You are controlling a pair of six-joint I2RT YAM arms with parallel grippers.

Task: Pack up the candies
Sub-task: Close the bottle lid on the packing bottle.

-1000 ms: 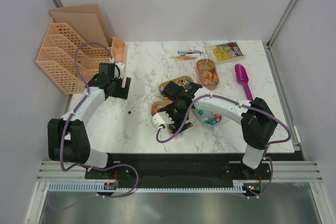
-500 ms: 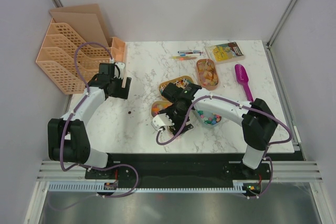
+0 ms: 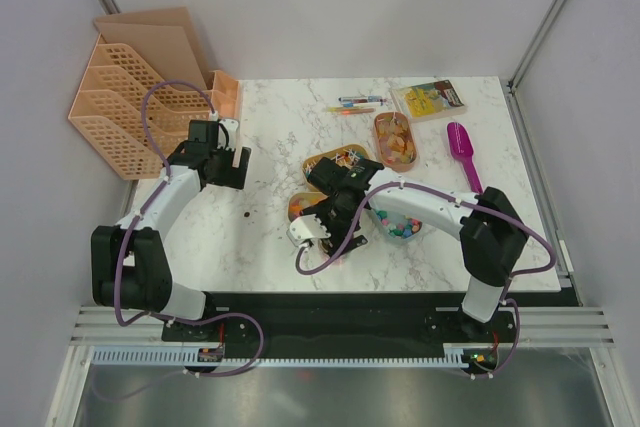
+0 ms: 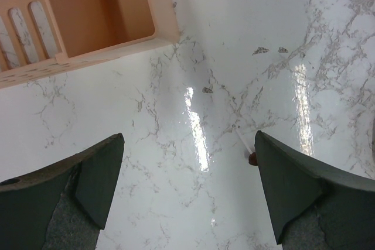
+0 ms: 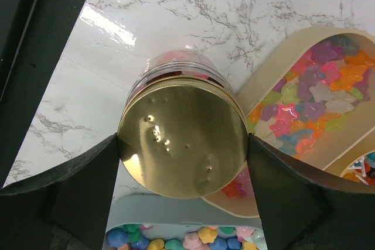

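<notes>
My right gripper (image 5: 184, 139) is shut on the gold lid of a clear jar (image 5: 183, 144) with pink and red candies inside, standing on the table. Beside it lies a beige tray (image 5: 266, 77) of bright star candies (image 5: 310, 100). A pale blue tray (image 5: 176, 212) of pastel candies (image 5: 202, 239) lies beside the jar. In the top view the right gripper (image 3: 325, 222) is among the trays, over the jar. My left gripper (image 4: 188, 139) is open over bare marble, with a small brown sweet (image 4: 252, 158) by its right finger. Left gripper (image 3: 228, 165) is next to the organiser.
A peach file organiser (image 3: 125, 97) with a small box (image 4: 99, 10) stands at the back left. Two more candy trays (image 3: 335, 160) (image 3: 395, 137) lie mid-table. Pens (image 3: 355, 104), a yellow packet (image 3: 432, 99) and a purple scoop (image 3: 463, 147) lie at the back right.
The right gripper with the jar has shifted slightly towards the left and near side. The left arm has not moved.
</notes>
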